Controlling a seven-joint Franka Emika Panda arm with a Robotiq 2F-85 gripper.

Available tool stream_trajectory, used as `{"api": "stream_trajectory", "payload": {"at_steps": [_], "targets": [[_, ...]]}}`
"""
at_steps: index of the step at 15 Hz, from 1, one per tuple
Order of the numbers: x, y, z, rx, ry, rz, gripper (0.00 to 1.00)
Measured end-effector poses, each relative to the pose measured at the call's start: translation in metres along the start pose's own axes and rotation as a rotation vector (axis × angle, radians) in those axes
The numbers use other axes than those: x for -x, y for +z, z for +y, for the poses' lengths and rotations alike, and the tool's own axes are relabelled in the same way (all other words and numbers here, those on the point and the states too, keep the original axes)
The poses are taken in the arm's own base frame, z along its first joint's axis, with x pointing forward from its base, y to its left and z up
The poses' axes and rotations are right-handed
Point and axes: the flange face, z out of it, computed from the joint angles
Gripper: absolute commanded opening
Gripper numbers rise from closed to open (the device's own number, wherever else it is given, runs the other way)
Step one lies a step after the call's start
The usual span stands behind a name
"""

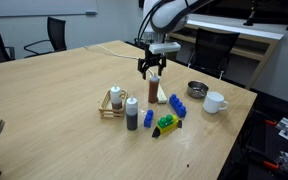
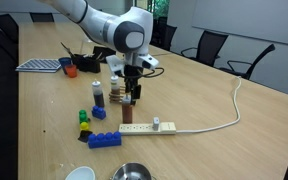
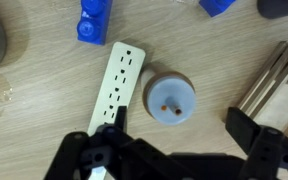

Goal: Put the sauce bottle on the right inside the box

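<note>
My pincer is wide open and holds nothing. It hangs right over the sauce bottle, which stands on the desk near the box.

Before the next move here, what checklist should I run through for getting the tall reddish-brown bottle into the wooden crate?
1. The hand is open: ok.
2. The tall reddish-brown sauce bottle stands upright: ok.
3. Its pale cap lies between the fingers in the wrist view: ok.
4. Bottle gripped: not ok, jaws apart.
5. Free room in the light-tan slatted wooden crate, where a yellowish bottle stands: cannot tell.
</note>
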Motion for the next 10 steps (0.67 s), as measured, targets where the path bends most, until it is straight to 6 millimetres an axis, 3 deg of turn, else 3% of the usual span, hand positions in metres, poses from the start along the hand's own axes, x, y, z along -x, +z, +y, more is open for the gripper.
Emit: {"api": "stream_trajectory", "payload": {"at_steps": [10], "targets": [[0.0056,0.0110,-0.0107,0.028,0.124,-0.055,1.00]]}}
